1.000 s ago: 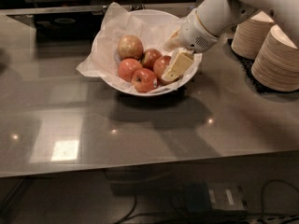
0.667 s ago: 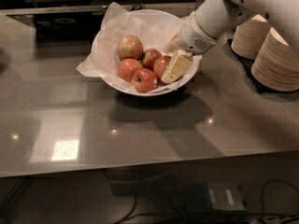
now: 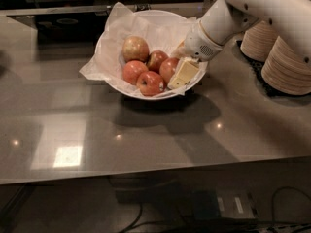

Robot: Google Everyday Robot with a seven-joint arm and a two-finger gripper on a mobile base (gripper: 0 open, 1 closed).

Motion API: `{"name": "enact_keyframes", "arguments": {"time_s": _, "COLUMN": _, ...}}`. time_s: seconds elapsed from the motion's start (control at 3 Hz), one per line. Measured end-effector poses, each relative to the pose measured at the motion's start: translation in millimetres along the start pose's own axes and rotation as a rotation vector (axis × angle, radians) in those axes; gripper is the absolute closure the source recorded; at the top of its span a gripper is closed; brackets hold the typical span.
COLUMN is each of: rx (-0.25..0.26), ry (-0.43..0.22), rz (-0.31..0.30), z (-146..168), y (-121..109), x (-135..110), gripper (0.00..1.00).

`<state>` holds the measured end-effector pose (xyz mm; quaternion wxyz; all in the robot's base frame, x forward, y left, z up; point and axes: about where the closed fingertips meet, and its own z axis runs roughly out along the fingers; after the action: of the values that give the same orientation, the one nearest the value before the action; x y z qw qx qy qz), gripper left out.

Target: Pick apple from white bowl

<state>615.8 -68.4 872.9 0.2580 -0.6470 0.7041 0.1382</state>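
The white bowl (image 3: pixel 112 38), lined with crumpled white paper, stands at the back middle of the counter and holds several apples. The apple (image 3: pixel 167 68), large and deep red, lies at the bowl's right side, partly hidden. My gripper (image 3: pixel 179 75) reaches down into the bowl from the right, and its cream tip rests right against that apple. A paler yellow-tan apple (image 3: pixel 135 48) lies at the back left. A smaller dark red apple (image 3: pixel 156 58) lies in the middle. Two more red apples (image 3: pixel 150 83) lie at the front.
Stacked beige paper bowls (image 3: pixel 287 64) stand on a dark mat to the right, close under my arm (image 3: pixel 262 6). A dark stovetop panel (image 3: pixel 63 23) lies at the back left. The counter's front edge runs across the lower part of the view.
My gripper has edged slightly lower into the right side of the bowl. The apples and the bowl have not moved.
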Motion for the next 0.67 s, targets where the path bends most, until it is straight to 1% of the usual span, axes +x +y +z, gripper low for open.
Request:
{"name": "enact_keyframes", "arguments": {"time_s": 0.33, "rx": -0.016, "ry": 0.006, "rz": 0.014, "z": 8.1, "y": 1.0, "x": 3.8, "gripper": 0.4}}
{"name": "enact_keyframes", "arguments": {"time_s": 0.67, "rx": -0.028, "ry": 0.008, "rz": 0.025, "z": 13.3, "y": 1.6, "x": 6.3, "gripper": 0.59}}
